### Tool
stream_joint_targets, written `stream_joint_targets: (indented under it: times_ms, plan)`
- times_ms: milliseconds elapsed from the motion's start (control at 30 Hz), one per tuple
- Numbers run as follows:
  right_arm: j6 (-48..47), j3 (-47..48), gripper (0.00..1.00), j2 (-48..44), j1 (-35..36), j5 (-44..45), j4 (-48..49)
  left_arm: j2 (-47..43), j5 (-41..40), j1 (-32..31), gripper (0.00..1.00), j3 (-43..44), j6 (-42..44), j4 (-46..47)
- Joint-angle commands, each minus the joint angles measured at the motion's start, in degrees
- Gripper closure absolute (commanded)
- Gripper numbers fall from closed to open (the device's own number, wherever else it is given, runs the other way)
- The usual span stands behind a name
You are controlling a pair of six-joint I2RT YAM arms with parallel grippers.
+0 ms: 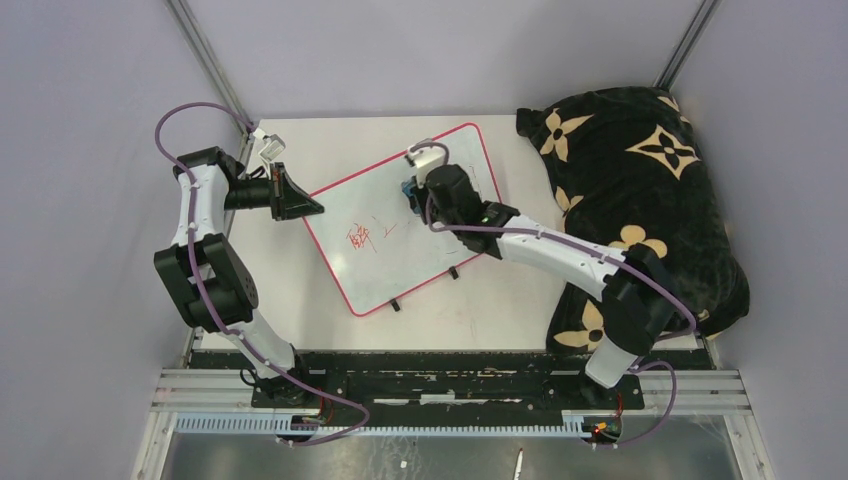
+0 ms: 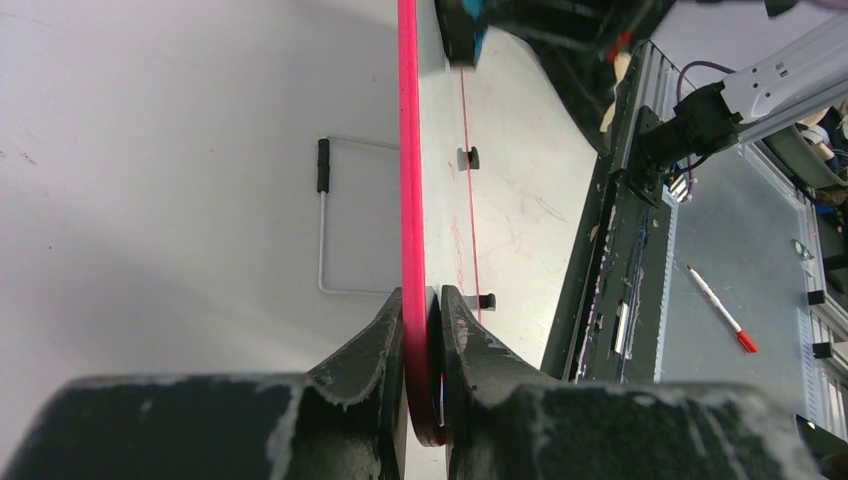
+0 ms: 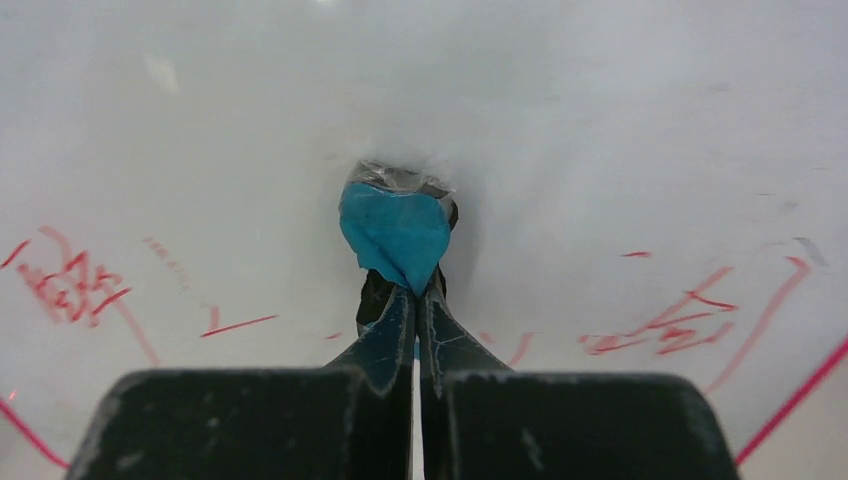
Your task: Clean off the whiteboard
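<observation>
The whiteboard (image 1: pixel 430 245), white with a thin red border, lies tilted on the table with red scribbles (image 1: pixel 365 238) near its left side. My left gripper (image 1: pixel 308 208) is shut on the board's left corner; in the left wrist view the red edge (image 2: pixel 408 150) runs straight between the jaws of that gripper (image 2: pixel 422 302). My right gripper (image 1: pixel 412 190) hangs over the board's upper middle, shut on a small blue eraser wad (image 3: pixel 395 235) that presses on the white surface (image 3: pixel 600 110). Red marks (image 3: pixel 670 328) lie on both sides of the right gripper (image 3: pixel 415 292).
A big black cushion with beige flower prints (image 1: pixel 650 190) fills the table's right side, under the right arm. Two black clips (image 1: pixel 395 305) stick out from the board's near edge. A red-tipped pen (image 2: pixel 720 310) lies beyond the metal rail (image 1: pixel 450 385).
</observation>
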Motion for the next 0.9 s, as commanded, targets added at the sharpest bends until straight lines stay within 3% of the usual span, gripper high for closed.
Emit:
stream_joint_targets:
  times_ms: [0,233,433,600,867]
  plan:
    - [0.57,3.36,0.99,3.13,7.24,-1.23,2.65,-2.43,-2.60,-0.55,0.97,0.42,0.84,1.43]
    - [-0.67,11.44,0.99,11.94,16.30,-2.44,2.10,-3.12,-2.86,-0.75,0.97,-0.07,0.75,1.43]
    - [-2.17,17.71,0.99,15.86,18.21,-0.96,-0.48,-3.63,-3.22,-0.71,0.97,-0.66,0.84,1.43]
    - [-4.15,14.97,1.00,12.96,16.04,5.62,-0.72,-3.79,-3.37,-0.70,0.97,-0.58,0.75,1.50]
    - [-1.93,4.61,1.00,3.46,4.38,8.03,0.82,-3.86,-3.60,-0.70,0.97,-0.27,0.42,1.51]
